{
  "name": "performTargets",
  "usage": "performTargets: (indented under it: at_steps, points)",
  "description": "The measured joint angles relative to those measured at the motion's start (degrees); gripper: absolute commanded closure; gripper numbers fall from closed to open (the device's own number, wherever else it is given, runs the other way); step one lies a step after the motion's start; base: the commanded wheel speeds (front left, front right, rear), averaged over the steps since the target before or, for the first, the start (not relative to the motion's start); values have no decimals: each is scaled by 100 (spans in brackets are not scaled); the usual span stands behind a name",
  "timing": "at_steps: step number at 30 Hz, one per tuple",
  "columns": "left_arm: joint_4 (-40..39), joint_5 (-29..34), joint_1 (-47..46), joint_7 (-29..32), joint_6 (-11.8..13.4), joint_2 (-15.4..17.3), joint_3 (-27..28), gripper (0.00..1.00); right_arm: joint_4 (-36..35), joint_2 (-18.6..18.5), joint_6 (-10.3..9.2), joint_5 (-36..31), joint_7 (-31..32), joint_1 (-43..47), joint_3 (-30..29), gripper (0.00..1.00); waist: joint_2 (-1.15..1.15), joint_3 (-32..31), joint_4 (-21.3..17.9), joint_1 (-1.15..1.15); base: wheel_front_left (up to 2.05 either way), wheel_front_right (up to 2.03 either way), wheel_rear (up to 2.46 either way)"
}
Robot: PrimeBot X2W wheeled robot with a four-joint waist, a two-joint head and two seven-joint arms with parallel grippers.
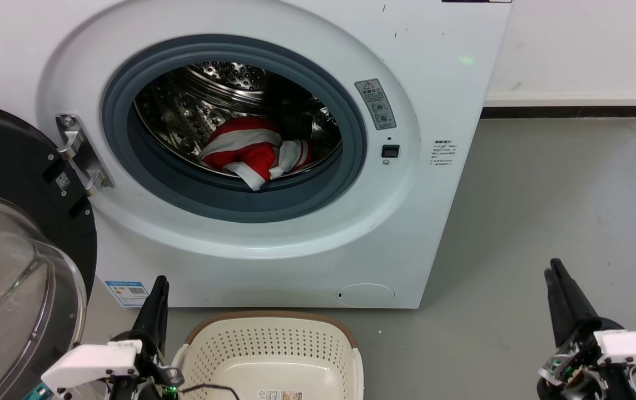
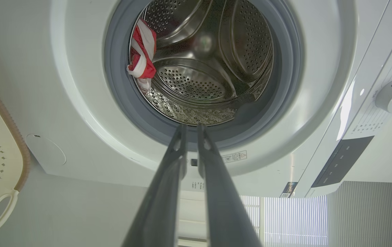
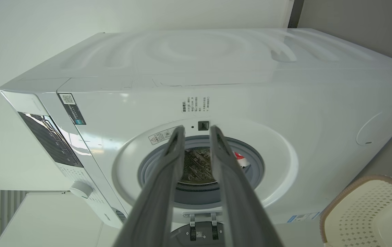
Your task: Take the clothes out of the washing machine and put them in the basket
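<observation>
The white washing machine (image 1: 440,78) stands with its porthole open. Red and white striped clothes (image 1: 248,151) lie low in the steel drum (image 1: 223,78), spilling toward the grey rim; they also appear in the wrist views (image 2: 143,51) (image 3: 240,157). The cream basket (image 1: 273,318) sits on the floor in front of the machine, with nothing in the part I see. My left gripper (image 1: 159,282) (image 2: 191,127) hovers left of the basket, fingers together, empty. My right gripper (image 1: 552,269) (image 3: 196,128) hangs over the floor at the right, fingers slightly apart, holding nothing.
The black-framed glass door (image 1: 12,166) is swung wide open at the left, close beside my left arm. Grey floor (image 1: 546,194) stretches to the right of the machine, up to a white wall with a dark baseboard (image 1: 568,111).
</observation>
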Motion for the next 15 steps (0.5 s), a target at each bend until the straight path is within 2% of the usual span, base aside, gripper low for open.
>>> performTargets:
  at_steps: [9,15]
  points:
    - [-26,73,86,-227,1,-8,-237,0,-79,7,-1,-193,-224,114,103,0,0,5,-10,0,0,0,0]
    - [-181,501,40,-380,1,-7,-294,0,-243,9,-1,-703,-385,131,109,0,0,8,-22,0,0,0,0]
